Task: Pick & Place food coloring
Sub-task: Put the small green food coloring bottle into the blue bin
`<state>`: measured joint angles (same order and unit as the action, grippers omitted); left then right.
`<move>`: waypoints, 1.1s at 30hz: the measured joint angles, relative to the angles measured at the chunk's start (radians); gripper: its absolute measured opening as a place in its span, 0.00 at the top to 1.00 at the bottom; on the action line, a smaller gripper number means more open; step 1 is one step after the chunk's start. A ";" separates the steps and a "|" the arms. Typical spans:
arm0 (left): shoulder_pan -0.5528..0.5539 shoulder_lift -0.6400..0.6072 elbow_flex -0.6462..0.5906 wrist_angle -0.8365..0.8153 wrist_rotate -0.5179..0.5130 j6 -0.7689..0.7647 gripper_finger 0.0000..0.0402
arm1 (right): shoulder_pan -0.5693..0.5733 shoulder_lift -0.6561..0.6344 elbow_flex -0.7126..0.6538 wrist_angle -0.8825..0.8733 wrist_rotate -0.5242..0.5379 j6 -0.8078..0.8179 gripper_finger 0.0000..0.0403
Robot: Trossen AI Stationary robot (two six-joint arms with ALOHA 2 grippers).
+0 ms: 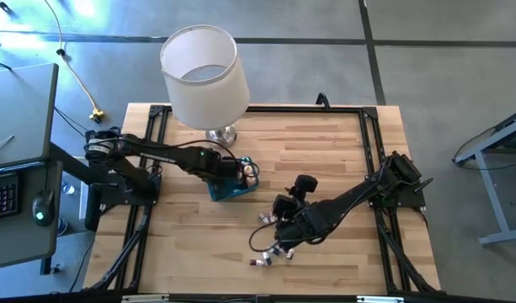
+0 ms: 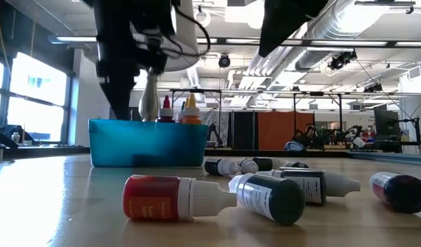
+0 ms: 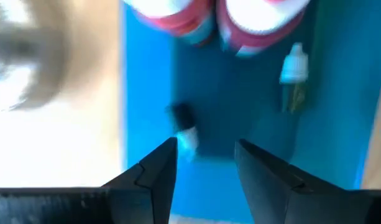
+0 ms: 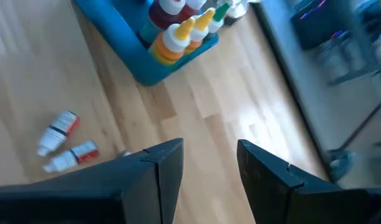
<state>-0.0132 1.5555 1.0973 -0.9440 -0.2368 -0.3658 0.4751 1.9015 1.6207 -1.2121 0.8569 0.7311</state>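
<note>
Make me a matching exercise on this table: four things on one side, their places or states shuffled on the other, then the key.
Things:
1. blue tray
2. red bottle
3. left pincer
4. lamp

Places or states:
A. lying on its side on the wood
B. open, above the tray's inside
C. standing at the table's far edge
D. holding upright bottles

Pairs: 1-D, 2-A, 3-B, 4-C
</note>
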 joint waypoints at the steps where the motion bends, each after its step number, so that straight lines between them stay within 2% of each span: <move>1: 0.000 -0.010 0.032 -0.049 -0.007 0.001 0.61 | -0.008 0.000 0.000 0.015 -0.022 0.007 0.64; 4: -0.008 -0.046 0.118 -0.198 -0.013 -0.001 0.61 | -0.033 0.002 -0.008 0.075 -0.071 -0.002 0.64; 8: -0.035 -0.098 0.193 -0.288 -0.013 -0.003 0.61 | -0.065 0.005 -0.109 0.164 -0.119 -0.168 0.64; 13: -0.097 -0.162 0.219 -0.264 0.017 0.020 0.61 | -0.135 0.004 -0.262 0.315 -0.291 -0.434 0.64; 17: -0.146 -0.195 0.219 -0.234 -0.028 0.021 0.61 | -0.206 0.004 -0.356 0.542 -0.462 -0.620 0.64; 19: -0.166 -0.206 0.219 -0.231 -0.040 0.022 0.61 | -0.233 0.004 -0.379 0.595 -0.534 -0.687 0.64; 25: -0.206 -0.209 0.218 -0.231 -0.050 0.018 0.61 | -0.276 0.003 -0.401 0.604 -0.707 -0.760 0.64; 33: -0.203 -0.208 0.218 -0.230 -0.072 0.020 0.61 | -0.306 0.000 -0.476 0.706 -0.733 -0.776 0.64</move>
<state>-0.2165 1.3476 1.3155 -1.1742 -0.3089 -0.3458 0.1691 1.9011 1.1447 -0.5064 0.1235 -0.0453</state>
